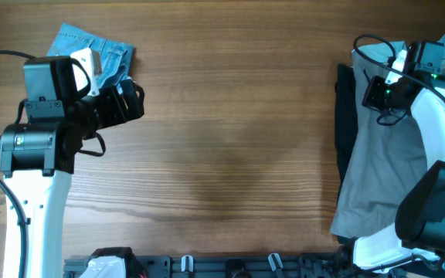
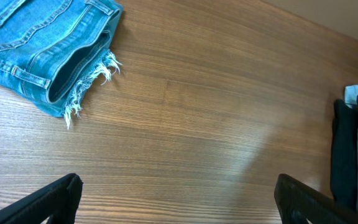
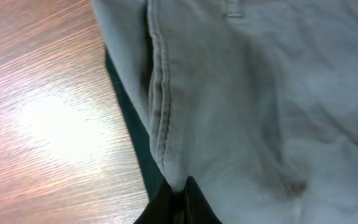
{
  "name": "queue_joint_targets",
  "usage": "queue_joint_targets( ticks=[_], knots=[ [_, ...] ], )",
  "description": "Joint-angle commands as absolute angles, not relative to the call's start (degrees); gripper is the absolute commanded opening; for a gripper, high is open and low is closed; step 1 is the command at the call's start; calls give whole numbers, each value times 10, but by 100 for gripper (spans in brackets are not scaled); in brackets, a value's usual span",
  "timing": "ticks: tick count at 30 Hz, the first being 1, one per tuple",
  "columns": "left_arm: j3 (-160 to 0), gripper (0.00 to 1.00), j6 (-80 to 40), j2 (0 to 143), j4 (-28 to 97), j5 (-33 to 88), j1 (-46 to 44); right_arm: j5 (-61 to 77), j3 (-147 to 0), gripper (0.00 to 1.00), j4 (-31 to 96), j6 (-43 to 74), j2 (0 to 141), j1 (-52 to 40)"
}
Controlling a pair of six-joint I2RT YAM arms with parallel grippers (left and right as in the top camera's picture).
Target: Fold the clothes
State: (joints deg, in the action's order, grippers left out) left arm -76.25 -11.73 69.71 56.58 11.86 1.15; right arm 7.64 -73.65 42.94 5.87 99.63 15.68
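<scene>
The grey shorts lie spread at the table's right side, over a black garment. My right gripper is shut on a stitched edge of the grey shorts near their upper left part; the fabric fold runs into the closed fingers. My left gripper is open and empty over bare wood at the left, its fingers wide apart.
Small frayed blue denim shorts lie at the far left, also in the left wrist view. The black garment's edge shows beside the grey fabric and at the left wrist view's right edge. Wooden table.
</scene>
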Motion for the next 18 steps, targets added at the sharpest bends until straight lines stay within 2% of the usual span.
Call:
queue_joint_targets(
  ticks=[1, 5, 6, 7, 9, 10, 12, 18],
  knots=[
    [-775, 100, -125, 699, 562, 126, 15, 107, -745, 5, 440, 40, 983, 142],
    [-775, 100, -125, 699, 560, 126, 15, 106, -736, 4, 442, 41, 989, 109],
    [-775, 100, -125, 699, 559, 126, 15, 106, -732, 9, 437, 43, 992, 100],
    [-775, 100, -125, 699, 558, 126, 15, 106, -728, 17, 429, 47, 995, 91],
    [-775, 100, -124, 699, 558, 126, 15, 105, -726, 54, 422, 48, 1003, 81],
    [-775, 100, -125, 699, 558, 126, 15, 106, -726, 68, 418, 49, 1010, 74],
    [-775, 100, -125, 699, 558, 126, 15, 82, -726, 82, 409, 56, 1029, 57],
    [-775, 100, -125, 699, 558, 126, 15, -14, -726, 90, 369, 102, 1074, 27]
  ],
)
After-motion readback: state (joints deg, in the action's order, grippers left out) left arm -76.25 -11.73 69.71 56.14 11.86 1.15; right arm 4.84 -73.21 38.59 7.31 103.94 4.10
